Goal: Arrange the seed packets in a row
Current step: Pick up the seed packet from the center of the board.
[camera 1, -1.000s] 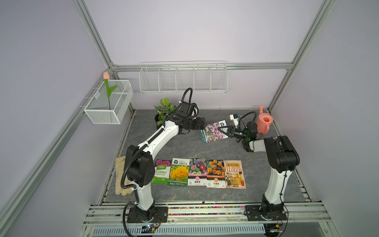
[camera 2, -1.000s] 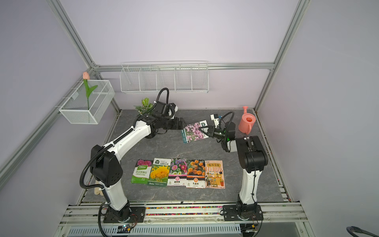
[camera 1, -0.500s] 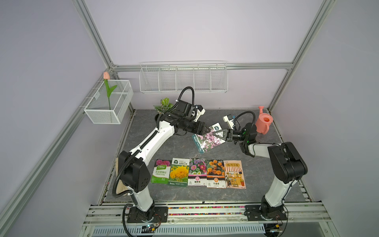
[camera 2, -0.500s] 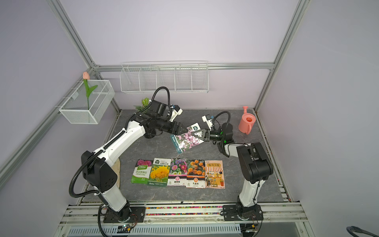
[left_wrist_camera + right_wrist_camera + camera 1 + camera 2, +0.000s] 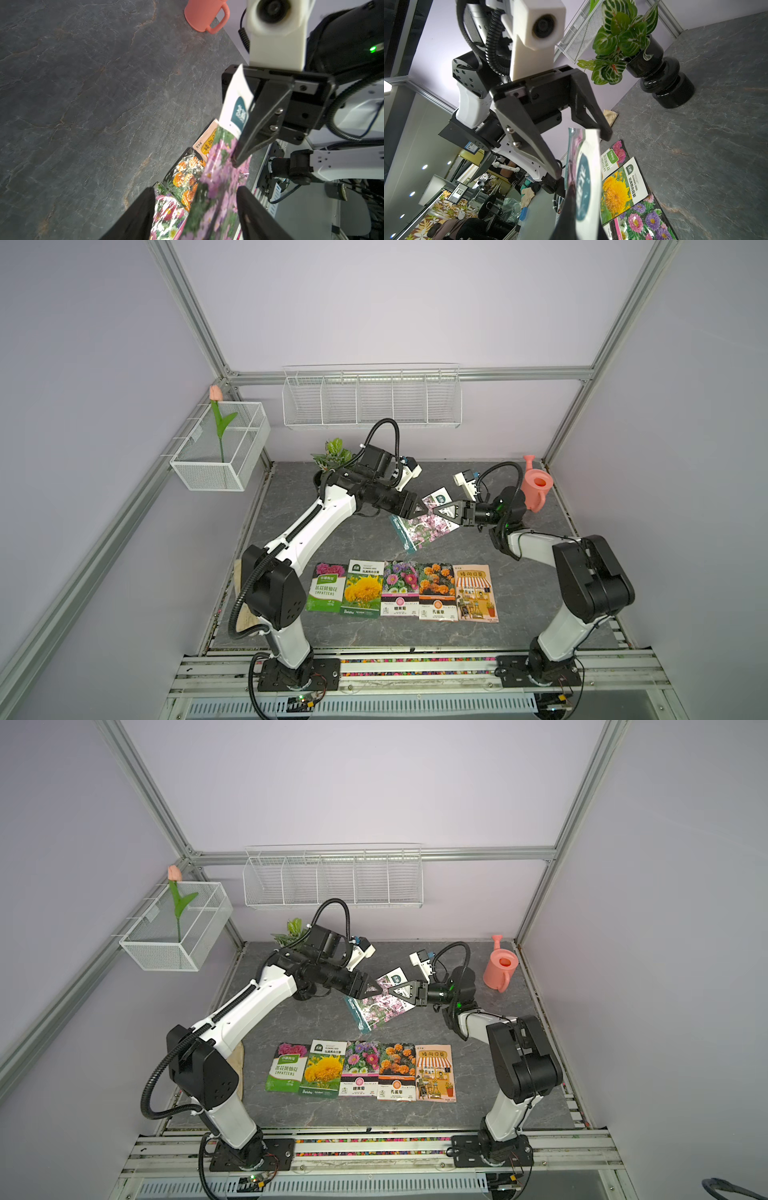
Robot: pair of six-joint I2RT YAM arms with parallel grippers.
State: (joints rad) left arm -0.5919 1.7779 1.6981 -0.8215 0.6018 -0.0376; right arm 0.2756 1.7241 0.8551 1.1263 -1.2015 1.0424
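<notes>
Grey stone-look surface lies under both arms, and above it the right gripper is clamped tight near the white-labelled end of a pink-flower seed packet, holding it tilted in the air. The left gripper faces it with jaws apart, one on either side of that packet, not pinching it. Toward the front edge, five other packets lie flat in a row, side by side.

There are six seed packets, one pink watering can, one potted plant, one glove, two wire baskets and one tulip.
</notes>
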